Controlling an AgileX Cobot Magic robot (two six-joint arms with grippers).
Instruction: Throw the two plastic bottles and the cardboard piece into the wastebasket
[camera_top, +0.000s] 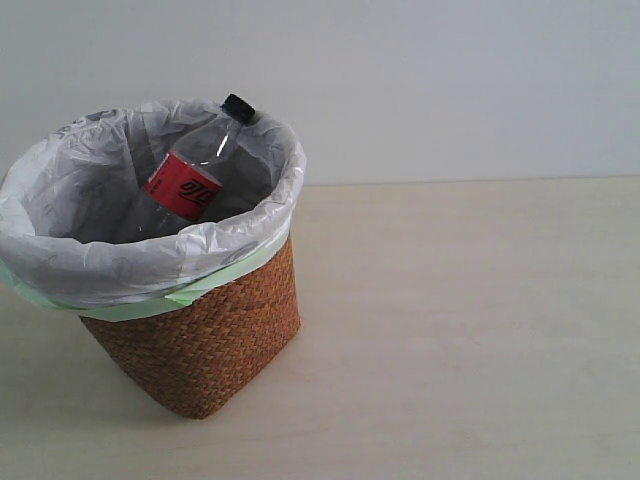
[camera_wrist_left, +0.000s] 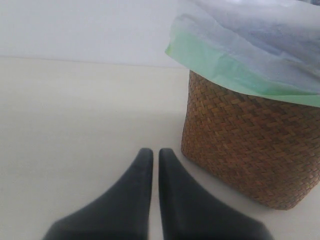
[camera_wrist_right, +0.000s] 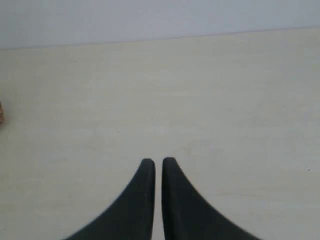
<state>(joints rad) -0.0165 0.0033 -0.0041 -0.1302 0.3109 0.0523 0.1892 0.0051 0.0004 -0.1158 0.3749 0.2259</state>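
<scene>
- Exterior view: the wastebasket (camera_top: 210, 340) sits at about 9 o'clock on the table (camera_top: 480, 320). The red-label bottle (camera_top: 190, 185) is inside it, leaning, and its black cap (camera_top: 238, 107) pokes over the rim at roughly 1 o'clock. My guess is a knock to the basket could tip that bottle back out.
- Same view: I can't see the green-cap bottle or the cardboard piece anywhere. They may be lower down under the white bag liner (camera_top: 60, 250), but I can't tell. Neither arm is in shot.
- Left wrist view: the left gripper (camera_wrist_left: 155, 152) has its jaws pressed almost together with nothing between them. Taking its pointing direction as 12, the wastebasket (camera_wrist_left: 250, 150) is near, at about 2 o'clock. A careless swing that way could shove it. The basket's inside is hidden here.
- Right wrist view: the right gripper (camera_wrist_right: 158, 161) is clenched the same way, empty, over bare table. There's a tiny brown speck (camera_wrist_right: 1, 112) out at 10 o'clock, cut off by the frame, maybe wicker.
</scene>
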